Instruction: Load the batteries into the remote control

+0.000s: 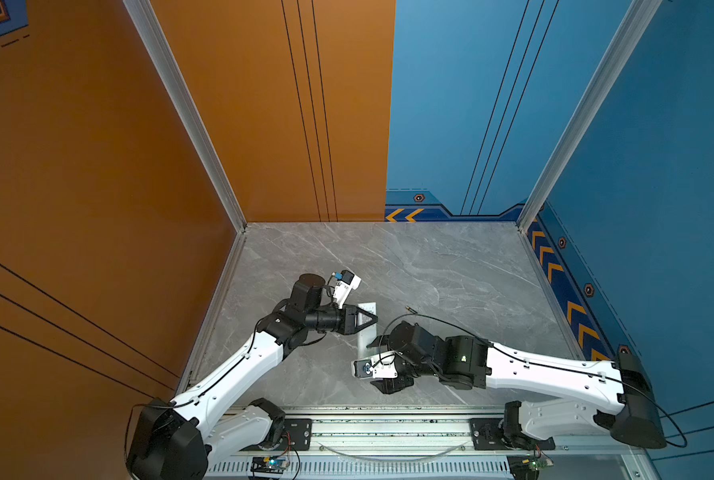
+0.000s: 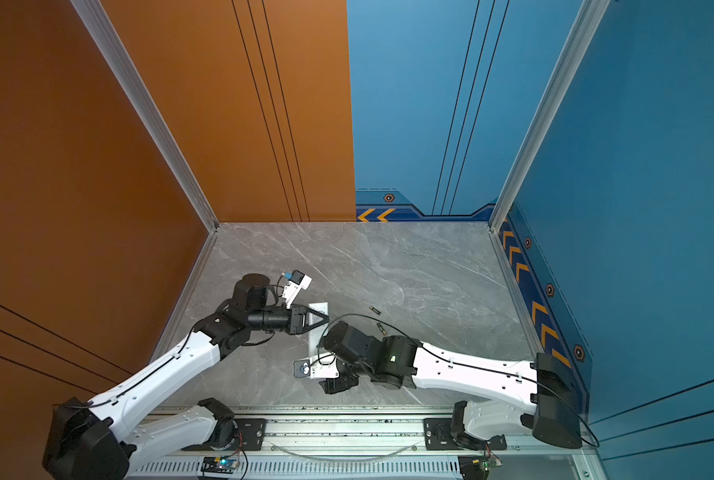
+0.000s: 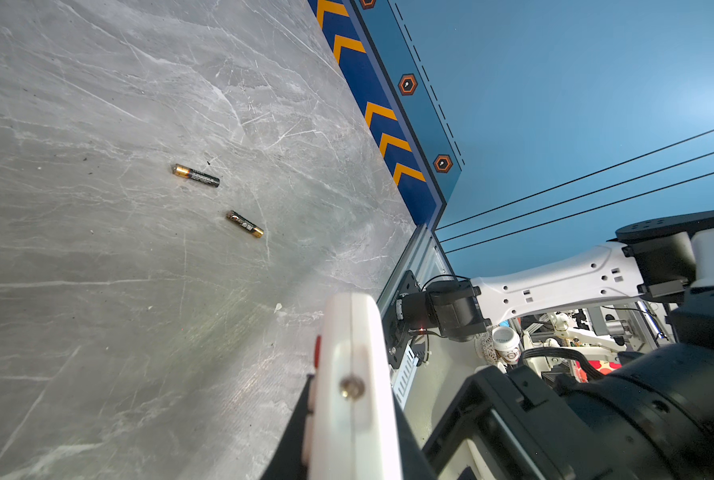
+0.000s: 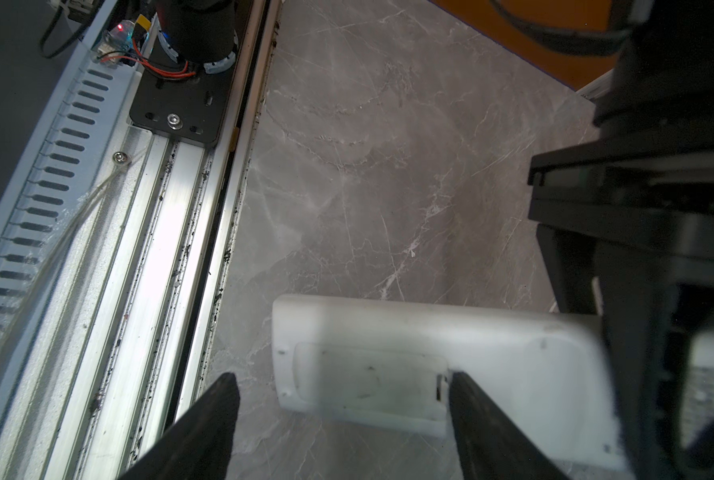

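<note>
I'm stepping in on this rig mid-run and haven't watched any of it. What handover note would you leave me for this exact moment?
Left hand: shut on the remote control, its plain back facing the right wrist camera.
Right hand: open and empty, fingertips straddling the battery cover, one tip at its latch end.
Batteries: both loose on the table, apart from the remote control.
Done: remote control gripped and presented.
Left: remove the battery cover, which looks still on, then load both batteries.
</note>
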{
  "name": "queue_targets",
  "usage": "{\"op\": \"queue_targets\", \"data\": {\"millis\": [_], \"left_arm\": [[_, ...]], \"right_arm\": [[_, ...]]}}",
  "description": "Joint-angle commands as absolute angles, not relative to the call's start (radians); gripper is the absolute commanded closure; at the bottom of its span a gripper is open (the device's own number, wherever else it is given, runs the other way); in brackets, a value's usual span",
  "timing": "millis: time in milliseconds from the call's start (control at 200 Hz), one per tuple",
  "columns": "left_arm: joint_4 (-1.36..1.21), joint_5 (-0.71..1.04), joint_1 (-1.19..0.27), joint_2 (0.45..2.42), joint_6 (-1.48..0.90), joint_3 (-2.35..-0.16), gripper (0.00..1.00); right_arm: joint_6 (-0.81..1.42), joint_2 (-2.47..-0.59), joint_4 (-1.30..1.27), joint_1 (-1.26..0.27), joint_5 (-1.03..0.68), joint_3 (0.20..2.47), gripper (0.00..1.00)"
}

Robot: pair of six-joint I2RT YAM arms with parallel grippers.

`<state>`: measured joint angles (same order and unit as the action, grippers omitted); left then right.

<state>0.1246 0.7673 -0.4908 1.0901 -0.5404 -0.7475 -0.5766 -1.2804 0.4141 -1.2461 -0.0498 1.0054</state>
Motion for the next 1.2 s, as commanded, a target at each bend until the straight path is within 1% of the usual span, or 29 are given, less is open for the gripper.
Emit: {"op": "queue_targets", "data": {"millis": [0,350,486,596,766,1192], "left_arm": [[0.098,0.766,-0.488,1.085,-0.519,-0.792,1.0],[0.109,0.766,-0.492,1.082,-0.513,-0.796,1.0],[0.115,0.776,-0.494,1.083,-0.506,-0.789,1.0],[0.116,0.79,-0.494,1.079,-0.505,-0.786,1.0],[0.11,0.812,-0.499,1.074,-0.506,-0.788,1.0],[0.091,0.828,-0.517,1.071,-0.518,-0.802,1.0]], "right_arm": [[-0.562,-1.259,0.482,-1.263,-0.09,1.009,0.23],[-0.564,-1.249,0.474,-1.266,-0.056,1.011,0.22],[-0.569,-1.232,0.452,-1.266,-0.027,1.009,0.2],[-0.568,-1.22,0.425,-1.265,-0.016,1.004,0.16],[-0.567,-1.213,0.391,-1.259,-0.029,0.996,0.13],[-0.549,-1.239,0.371,-1.226,-0.064,0.99,0.14]]}}
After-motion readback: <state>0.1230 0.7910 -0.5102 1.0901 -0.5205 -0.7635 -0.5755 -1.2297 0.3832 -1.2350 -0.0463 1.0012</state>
